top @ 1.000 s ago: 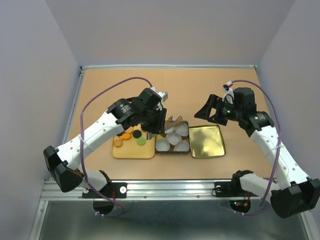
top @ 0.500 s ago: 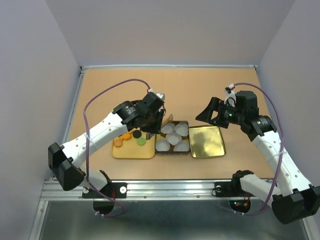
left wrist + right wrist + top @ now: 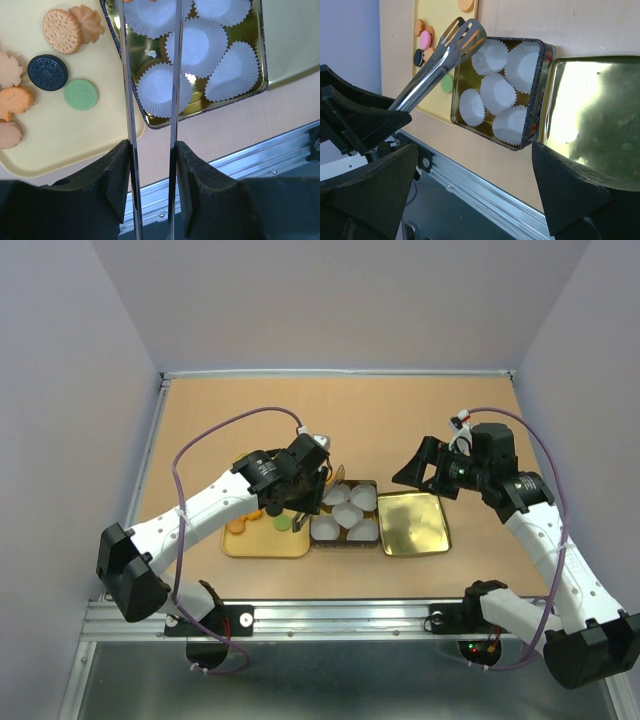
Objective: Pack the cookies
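Most cookies lie on a yellow tray (image 3: 262, 543): orange ones (image 3: 61, 31), a black one (image 3: 47, 72), a green one (image 3: 81, 94) and a pink one (image 3: 425, 39). My left gripper (image 3: 152, 155) is shut on metal tongs (image 3: 126, 75). Their two arms reach over the left part of the gold tin (image 3: 165, 124), which holds white paper cups (image 3: 195, 47). In the right wrist view the tongs' (image 3: 440, 60) tips are slightly apart with an orange cookie between them. My right gripper (image 3: 425, 470) hangs open above the tin lid (image 3: 412, 522), holding nothing.
The tin (image 3: 345, 540) sits between the yellow tray and the upturned gold lid (image 3: 590, 115), all three edge to edge. A metal rail (image 3: 280, 155) runs along the table's near edge, just beyond the tin. Grey walls close in the table.
My left arm has drawn the tongs a little left and back, so their tips now sit over the tin's far left corner. The right gripper has barely shifted and stays open.
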Robot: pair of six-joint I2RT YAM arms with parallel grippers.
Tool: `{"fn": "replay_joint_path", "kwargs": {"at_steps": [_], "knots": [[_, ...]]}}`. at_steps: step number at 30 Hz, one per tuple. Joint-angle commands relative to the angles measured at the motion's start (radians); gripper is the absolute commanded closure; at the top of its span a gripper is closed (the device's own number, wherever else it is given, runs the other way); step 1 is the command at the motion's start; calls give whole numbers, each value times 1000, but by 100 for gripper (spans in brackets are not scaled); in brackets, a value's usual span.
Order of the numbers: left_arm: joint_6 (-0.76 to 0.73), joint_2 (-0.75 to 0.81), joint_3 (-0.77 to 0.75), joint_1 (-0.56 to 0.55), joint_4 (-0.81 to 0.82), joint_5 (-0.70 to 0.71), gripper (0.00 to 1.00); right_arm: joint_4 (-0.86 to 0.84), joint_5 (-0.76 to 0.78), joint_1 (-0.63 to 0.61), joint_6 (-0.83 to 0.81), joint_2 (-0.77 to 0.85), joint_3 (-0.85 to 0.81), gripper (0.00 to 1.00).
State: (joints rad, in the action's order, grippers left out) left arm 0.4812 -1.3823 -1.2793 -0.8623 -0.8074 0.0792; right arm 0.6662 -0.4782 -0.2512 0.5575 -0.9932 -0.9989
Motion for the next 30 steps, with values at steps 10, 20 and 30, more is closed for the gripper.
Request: {"fn": "replay_joint_path", "kwargs": {"at_steps": [10,20,30], "knots": [[23,80,44,-12,34,-1,40,16,9,-8,-7,34,5,0],[30,81,-47,-14,-13,22,39,18,15,-8,-5,50,16,0],[7,63,-201,49,-179,126,38,18,20,-10,-10,50,19,0]]}}
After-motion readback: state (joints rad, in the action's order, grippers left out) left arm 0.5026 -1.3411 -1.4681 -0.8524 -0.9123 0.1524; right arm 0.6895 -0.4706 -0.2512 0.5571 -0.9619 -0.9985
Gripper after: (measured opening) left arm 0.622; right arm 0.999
